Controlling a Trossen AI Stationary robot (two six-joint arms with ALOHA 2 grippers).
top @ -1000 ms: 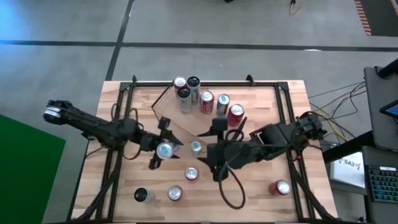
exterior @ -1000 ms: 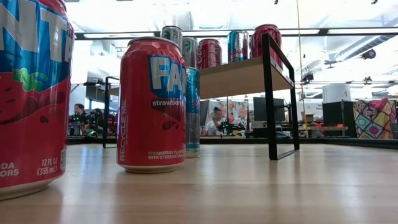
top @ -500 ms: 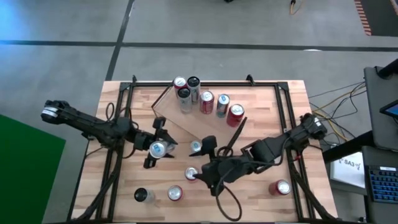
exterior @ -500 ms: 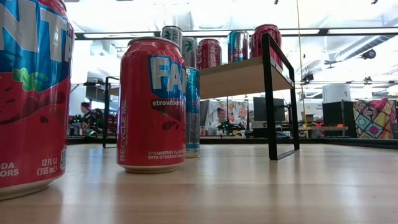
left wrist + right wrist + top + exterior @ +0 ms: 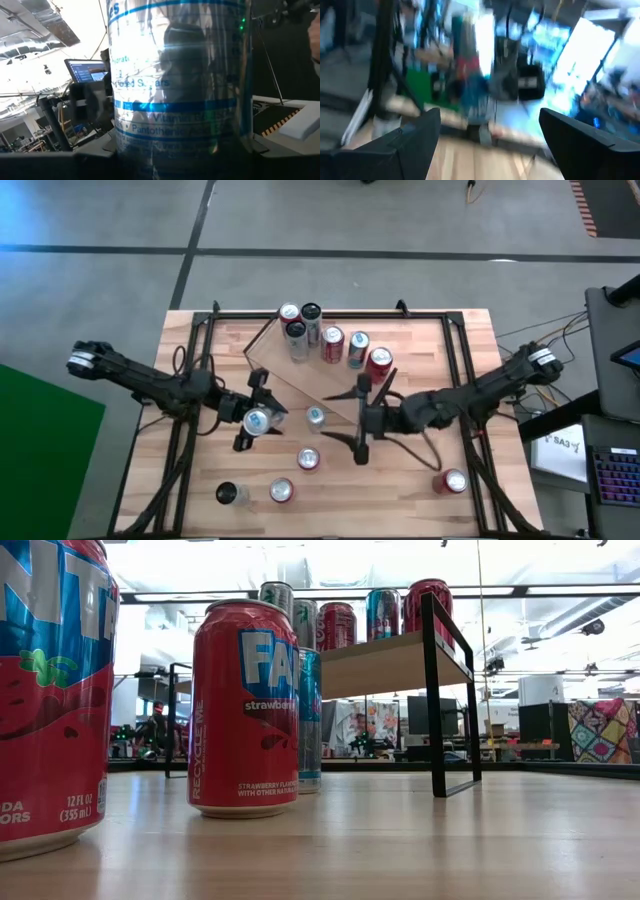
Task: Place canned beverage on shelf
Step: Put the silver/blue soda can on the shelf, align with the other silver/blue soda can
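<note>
On the left half of the table [image 5: 440, 340], my left gripper [image 5: 256, 420] is clamped around a silver-and-blue can [image 5: 256, 421], holding it upright. From the left wrist camera, that can [image 5: 177, 85] fills the middle of the picture, its blue lettering pressed right up to the lens.

My right gripper [image 5: 360, 418] sits near the table's middle with its two fingers spread wide and nothing between them; a second silver-blue can [image 5: 316, 417] stands just beside it. The right wrist camera shows those dark fingers [image 5: 410, 142] parted, with only a blur beyond them.

Toward the far edge I see the shelf [image 5: 300, 375], its light plank carrying a group of six cans [image 5: 330, 342]: two silver, one blue, three red. From the low camera the shelf [image 5: 390, 665] stands raised on its black frame with the cans on top.

Nearer to me, a red can [image 5: 308, 460], another red can [image 5: 281, 491], a dark can [image 5: 229, 494] and one more red can [image 5: 453, 481] stand loose on the tabletop.
</note>
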